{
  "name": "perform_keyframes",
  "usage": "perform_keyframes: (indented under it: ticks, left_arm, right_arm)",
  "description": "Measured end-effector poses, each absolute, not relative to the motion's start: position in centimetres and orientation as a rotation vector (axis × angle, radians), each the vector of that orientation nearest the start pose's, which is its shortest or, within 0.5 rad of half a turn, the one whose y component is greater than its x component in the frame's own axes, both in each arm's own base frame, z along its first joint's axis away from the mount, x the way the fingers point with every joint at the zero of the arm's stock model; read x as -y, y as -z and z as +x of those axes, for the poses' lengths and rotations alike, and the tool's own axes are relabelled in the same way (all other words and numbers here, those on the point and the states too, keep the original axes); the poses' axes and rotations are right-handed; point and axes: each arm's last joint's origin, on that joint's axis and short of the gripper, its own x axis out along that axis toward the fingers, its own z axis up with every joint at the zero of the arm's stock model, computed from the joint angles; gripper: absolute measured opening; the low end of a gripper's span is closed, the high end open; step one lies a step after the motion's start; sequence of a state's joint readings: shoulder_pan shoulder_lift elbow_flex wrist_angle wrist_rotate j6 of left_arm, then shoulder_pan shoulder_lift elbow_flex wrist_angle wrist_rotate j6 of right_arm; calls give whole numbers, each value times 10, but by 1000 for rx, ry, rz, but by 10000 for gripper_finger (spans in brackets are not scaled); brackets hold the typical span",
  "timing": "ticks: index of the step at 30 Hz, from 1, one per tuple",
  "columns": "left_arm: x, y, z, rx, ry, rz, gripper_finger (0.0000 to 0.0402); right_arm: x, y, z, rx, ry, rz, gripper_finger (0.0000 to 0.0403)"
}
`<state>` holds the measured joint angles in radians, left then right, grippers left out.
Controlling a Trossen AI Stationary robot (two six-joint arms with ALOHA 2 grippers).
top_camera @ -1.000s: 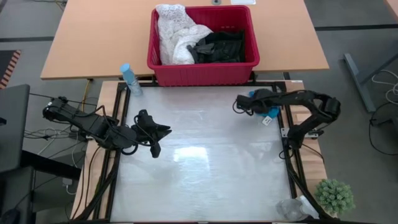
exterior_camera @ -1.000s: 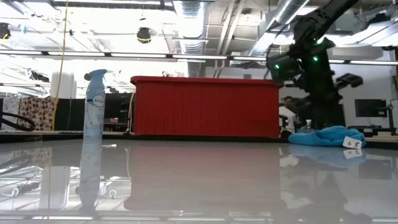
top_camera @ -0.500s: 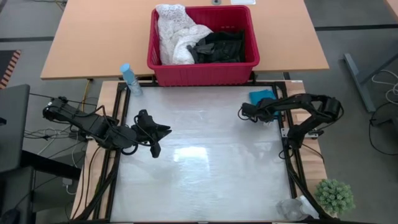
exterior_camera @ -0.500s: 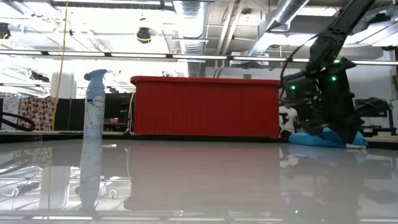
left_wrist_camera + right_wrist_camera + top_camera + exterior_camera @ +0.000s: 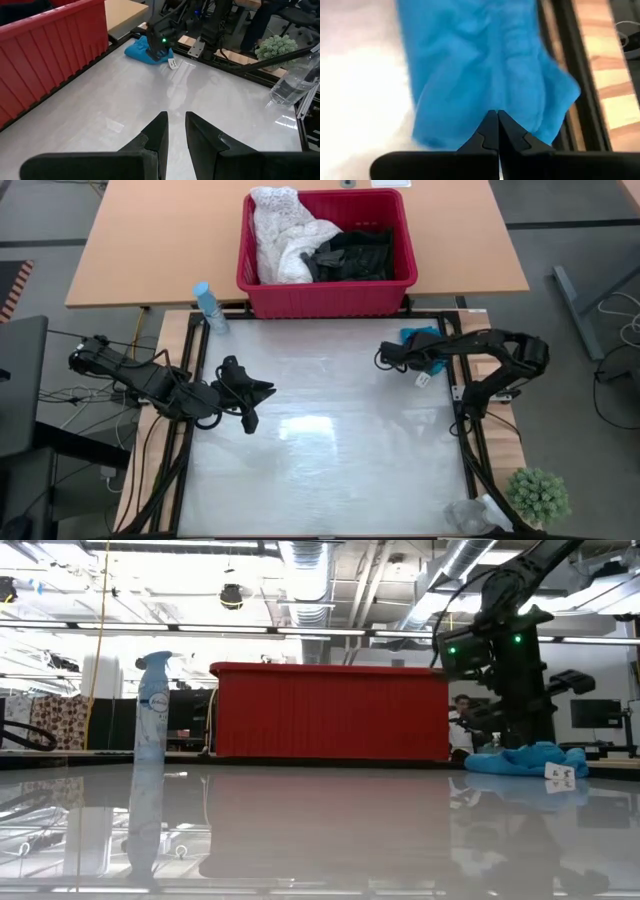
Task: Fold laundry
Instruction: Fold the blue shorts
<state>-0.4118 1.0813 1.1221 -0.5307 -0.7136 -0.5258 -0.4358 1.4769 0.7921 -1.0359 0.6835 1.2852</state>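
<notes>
Right gripper [image 5: 493, 116] has its fingers pressed together over the teal garment [image 5: 485, 65], maybe pinching nothing; risks coming up empty.

Small teal cloth garment [image 5: 422, 337] crumpled at worktop's far right edge, white tag [image 5: 561, 775] showing. White lacy-textured garment [image 5: 279, 232] and black garments [image 5: 352, 253] heaped in red slotted plastic basket [image 5: 325, 296].
</notes>
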Motion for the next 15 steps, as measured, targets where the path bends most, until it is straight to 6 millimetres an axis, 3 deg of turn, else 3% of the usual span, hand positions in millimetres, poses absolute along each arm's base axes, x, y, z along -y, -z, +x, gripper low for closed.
perform_keyframes:
  ticks: [6,15]
  left_arm:
    - [70,-364,207,-331,-382,-264,54]
    - [70,-362,206,-349,-382,-254,54]
  right_arm:
    - [108,-160,170,-851,1895,629,19]
    - [109,-141,164,-853,1856,730,18]
